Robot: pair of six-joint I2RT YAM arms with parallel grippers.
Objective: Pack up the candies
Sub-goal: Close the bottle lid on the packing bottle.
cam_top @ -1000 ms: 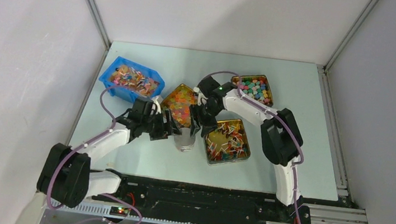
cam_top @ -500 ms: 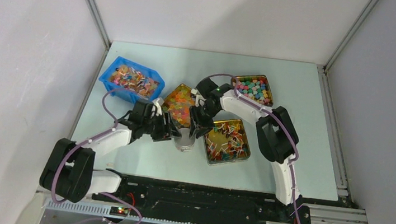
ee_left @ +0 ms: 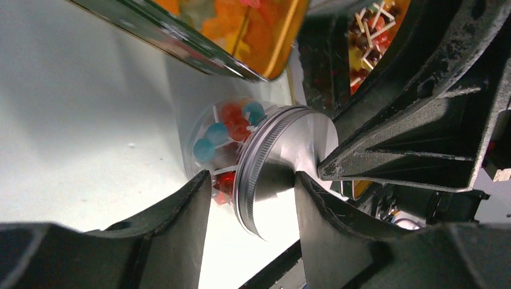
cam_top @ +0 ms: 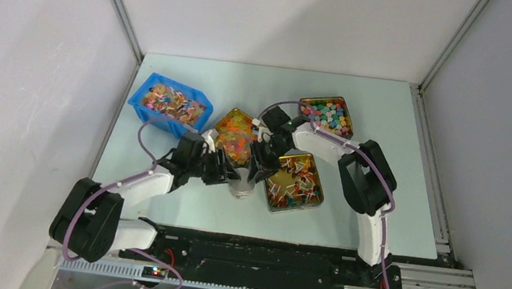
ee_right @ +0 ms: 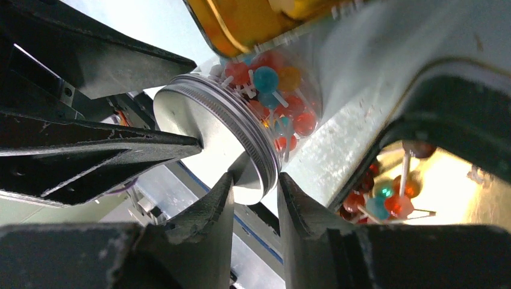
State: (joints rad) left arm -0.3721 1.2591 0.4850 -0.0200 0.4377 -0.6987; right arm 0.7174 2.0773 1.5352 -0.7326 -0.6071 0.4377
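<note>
I have both tools down on the little clear jar [cam_top: 240, 185] in the middle of the table [cam_top: 245, 85], and the packing looks close to finished. The candies [ee_right: 265, 78] that count are inside it: red, blue and orange heads on thin white sticks, pressed against the clear wall right up to the top. A metal lid [ee_right: 205, 138] sits on the jar, so I judge the filling is done and what is left is seating or tightening that lid.

My left tool [ee_left: 253, 180] is roughly half open, one finger beside the jar's wall and the other over the lid's top, with the lid's band between them. They are very near the jar and lid, but I cannot tell whether they press on them. My right tool [ee_right: 254, 180] stands narrower, with the lid's edge in the gap between its fingertips (it looks like a pinch on the rim, though I cannot tell if it truly grips).

Plenty of the same candies lie in the square tin [cam_top: 297, 206] just right of the jar in the overhead view. The tin of orange gummies [ee_left: 181, 45] stands just above the jar, very near it. Nothing here shows whether more jars are meant to be filled. My guess for what remains is to steady the jar with one tool, turn the lid home with the other, then let go
</note>
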